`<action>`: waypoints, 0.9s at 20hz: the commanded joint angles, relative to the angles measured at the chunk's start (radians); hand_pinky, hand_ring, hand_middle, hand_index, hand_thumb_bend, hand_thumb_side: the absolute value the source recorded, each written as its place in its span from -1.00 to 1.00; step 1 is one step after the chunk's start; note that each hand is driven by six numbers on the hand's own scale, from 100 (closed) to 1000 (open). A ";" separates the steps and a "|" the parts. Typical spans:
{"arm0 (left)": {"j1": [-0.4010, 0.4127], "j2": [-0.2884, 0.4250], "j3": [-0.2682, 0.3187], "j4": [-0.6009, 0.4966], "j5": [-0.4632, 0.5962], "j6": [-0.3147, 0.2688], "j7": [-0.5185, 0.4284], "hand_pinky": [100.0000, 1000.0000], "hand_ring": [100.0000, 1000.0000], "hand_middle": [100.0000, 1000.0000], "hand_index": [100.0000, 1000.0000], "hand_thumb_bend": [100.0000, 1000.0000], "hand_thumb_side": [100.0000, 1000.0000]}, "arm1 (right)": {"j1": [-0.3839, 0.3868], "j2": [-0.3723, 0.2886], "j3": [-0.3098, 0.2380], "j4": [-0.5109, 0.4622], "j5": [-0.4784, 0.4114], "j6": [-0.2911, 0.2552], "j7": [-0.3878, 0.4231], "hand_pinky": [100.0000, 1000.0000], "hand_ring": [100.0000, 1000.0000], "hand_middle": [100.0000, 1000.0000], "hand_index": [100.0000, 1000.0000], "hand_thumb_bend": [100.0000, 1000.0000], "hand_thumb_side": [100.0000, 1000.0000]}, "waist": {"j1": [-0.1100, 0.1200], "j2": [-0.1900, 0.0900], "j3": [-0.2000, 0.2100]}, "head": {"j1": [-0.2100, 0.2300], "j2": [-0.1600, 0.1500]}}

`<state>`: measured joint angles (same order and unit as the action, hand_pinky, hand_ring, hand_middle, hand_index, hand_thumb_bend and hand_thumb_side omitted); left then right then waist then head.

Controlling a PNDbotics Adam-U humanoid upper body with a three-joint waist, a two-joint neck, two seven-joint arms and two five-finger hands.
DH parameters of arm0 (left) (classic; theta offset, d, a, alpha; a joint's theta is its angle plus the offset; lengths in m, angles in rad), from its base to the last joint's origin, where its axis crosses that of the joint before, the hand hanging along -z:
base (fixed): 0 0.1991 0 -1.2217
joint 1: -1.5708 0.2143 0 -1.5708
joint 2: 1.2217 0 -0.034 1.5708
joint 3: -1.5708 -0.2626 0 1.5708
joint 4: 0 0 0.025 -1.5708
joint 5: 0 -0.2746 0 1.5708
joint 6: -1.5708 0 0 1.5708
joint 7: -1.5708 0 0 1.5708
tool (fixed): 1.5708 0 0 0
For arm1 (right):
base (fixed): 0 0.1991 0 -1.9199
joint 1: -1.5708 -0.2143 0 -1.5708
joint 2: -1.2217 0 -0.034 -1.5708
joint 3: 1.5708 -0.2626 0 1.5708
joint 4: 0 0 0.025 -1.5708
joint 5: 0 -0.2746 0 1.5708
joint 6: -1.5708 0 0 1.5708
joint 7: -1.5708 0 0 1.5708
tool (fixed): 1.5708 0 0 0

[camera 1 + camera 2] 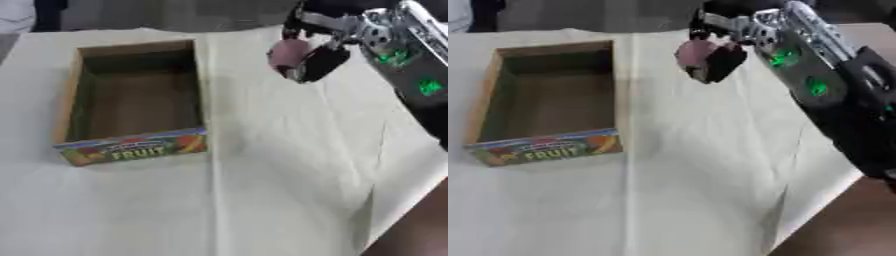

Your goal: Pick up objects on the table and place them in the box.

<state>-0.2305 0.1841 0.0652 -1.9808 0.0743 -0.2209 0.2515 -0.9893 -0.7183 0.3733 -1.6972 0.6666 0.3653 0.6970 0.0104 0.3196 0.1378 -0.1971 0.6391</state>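
My right hand (322,61) comes in from the upper right and hangs above the table, its fingers curled round a small pink rounded object (287,54). It is to the right of the box, near the far end. The cardboard box (68,105) lies at the left, open at the top, with a colourful FRUIT label (136,149) on its near wall. Nothing shows inside the box. My left hand is out of sight.
A white cloth (280,170) with creases covers the table. Its edge runs diagonally at the lower right, where a brown surface (420,230) shows. Dark shapes stand beyond the far edge.
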 commanded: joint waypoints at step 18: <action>-0.014 0.005 -0.019 -0.019 0.021 -0.002 -0.020 0.43 0.17 0.13 0.61 -1.00 0.14 | -0.255 0.362 0.017 0.360 0.209 -0.051 -0.071 0.45 0.50 -0.16 -0.20 -1.00 -0.83 | 0.005 -0.021 0.052 | -0.045 -0.009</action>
<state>-0.2338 0.1833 0.0473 -1.9808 0.0885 -0.2208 0.2368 -1.2157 -0.3699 0.3985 -1.3511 0.8601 0.3180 0.6389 0.0122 0.3174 0.1868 -0.2375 0.6392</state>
